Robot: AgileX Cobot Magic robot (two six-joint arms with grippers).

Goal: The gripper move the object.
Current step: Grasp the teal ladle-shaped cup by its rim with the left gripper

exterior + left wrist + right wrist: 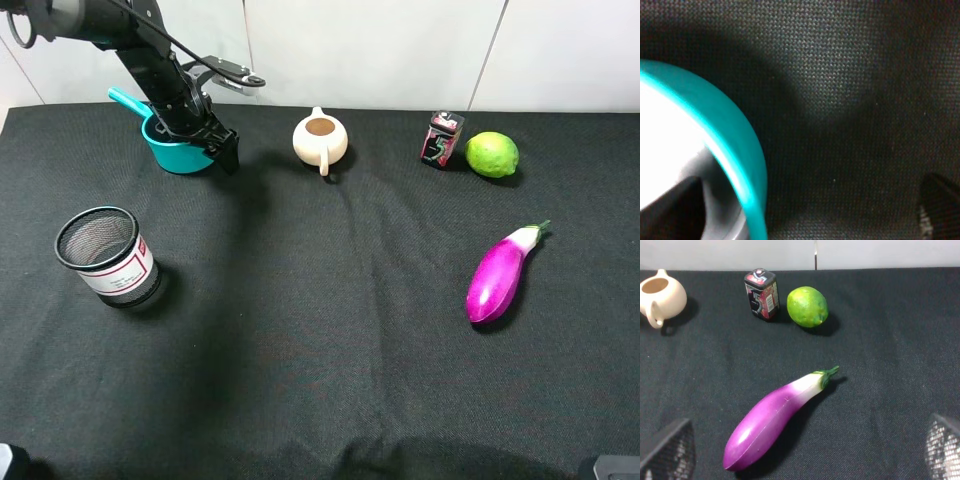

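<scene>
The object, a teal saucepan point(178, 156), stands at the back left of the black cloth, its handle point(125, 99) pointing back-left. My left gripper point(207, 148) reaches down over its right side. In the left wrist view the teal rim point(737, 145) runs between the two fingers: one dark finger point(677, 207) is inside the grey bowl and the other finger point(940, 202) is outside over the cloth. The jaws stand apart and neither finger visibly touches the wall. My right gripper point(805, 450) is open with nothing between its fingers, held high and away from the eggplant.
A cream teapot point(320, 140) sits right of the pan. A black mesh cup point(107, 255) stands front-left. At the back right are a small black and pink box and a lime point(492, 154), with a purple eggplant point(503, 275) in front of them.
</scene>
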